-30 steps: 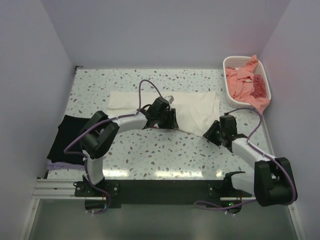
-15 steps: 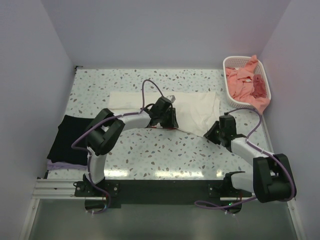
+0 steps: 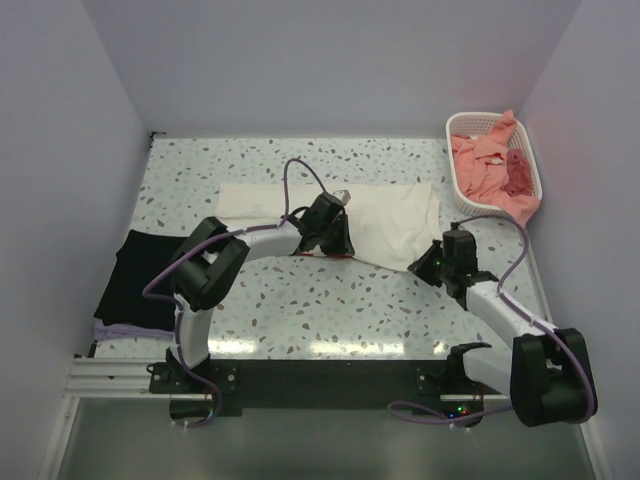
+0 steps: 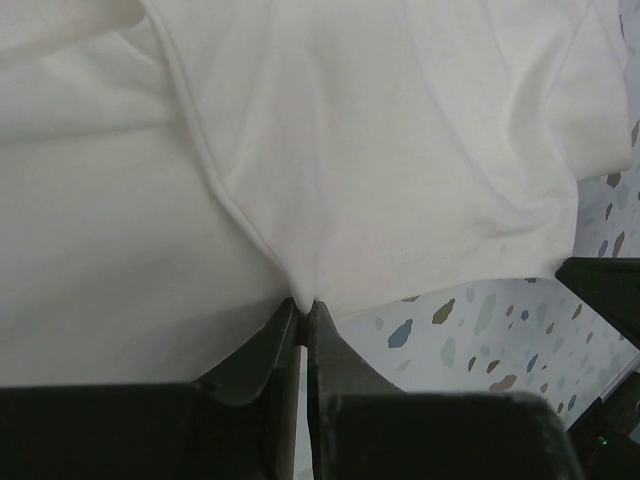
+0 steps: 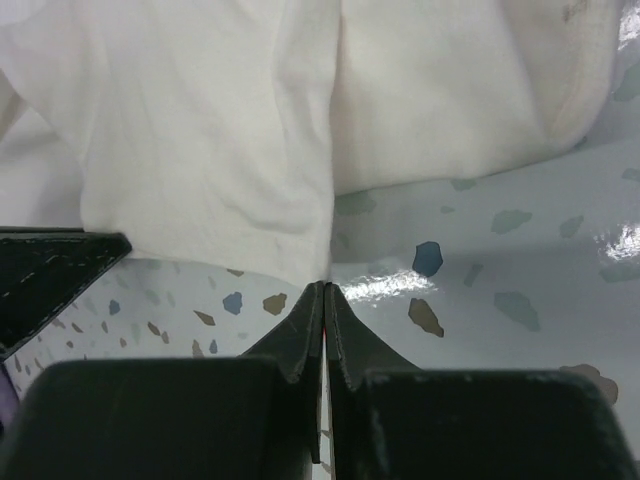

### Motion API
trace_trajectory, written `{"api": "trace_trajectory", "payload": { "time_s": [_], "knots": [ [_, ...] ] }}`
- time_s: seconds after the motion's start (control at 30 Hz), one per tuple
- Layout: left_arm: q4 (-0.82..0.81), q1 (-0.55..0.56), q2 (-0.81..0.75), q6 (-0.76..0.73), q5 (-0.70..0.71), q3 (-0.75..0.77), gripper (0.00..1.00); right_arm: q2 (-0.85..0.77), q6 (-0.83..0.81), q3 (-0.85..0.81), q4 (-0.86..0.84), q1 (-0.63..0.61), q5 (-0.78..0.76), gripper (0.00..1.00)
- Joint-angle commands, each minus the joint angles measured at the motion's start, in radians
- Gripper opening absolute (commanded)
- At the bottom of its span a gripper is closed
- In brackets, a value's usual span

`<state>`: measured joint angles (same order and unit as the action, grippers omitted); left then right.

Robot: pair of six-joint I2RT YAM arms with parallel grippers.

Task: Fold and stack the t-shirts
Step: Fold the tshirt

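Terrazzo table [image 3: 330,300] bearing the cream-white t-shirt [image 3: 390,215], spread flat across its far middle. A black t-shirt [image 3: 135,275] lies at the left edge, and salmon-pink t-shirts [image 3: 490,165] fill the basket [image 3: 470,125]. The left gripper [image 4: 303,305], half apart a second ago, is now pinched on the shirt's near hem, where creases converge. The right gripper [image 5: 324,290] is still at the near right corner. Its jaws are together, but whether they caught cloth cannot be told. Judged: lifting for the fold can begin.
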<state>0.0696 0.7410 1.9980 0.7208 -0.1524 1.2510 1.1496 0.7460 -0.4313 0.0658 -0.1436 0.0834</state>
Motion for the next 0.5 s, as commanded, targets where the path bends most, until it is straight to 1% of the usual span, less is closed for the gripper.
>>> {"api": "trace_trajectory", "payload": {
  "time_s": [0.0,0.33,0.47],
  "knots": [
    [-0.004,0.001,-0.045,-0.006,0.016,0.030,0.05,-0.079,0.004,0.005,0.045,0.001,0.027,0.00],
    [0.029,0.001,-0.084,0.006,0.043,0.013,0.02,-0.195,0.012,0.017,0.121,0.001,0.061,0.00],
    [0.032,0.001,-0.088,0.008,0.042,0.013,0.02,-0.177,0.007,0.017,0.118,0.002,0.072,0.00]
  ]
}}
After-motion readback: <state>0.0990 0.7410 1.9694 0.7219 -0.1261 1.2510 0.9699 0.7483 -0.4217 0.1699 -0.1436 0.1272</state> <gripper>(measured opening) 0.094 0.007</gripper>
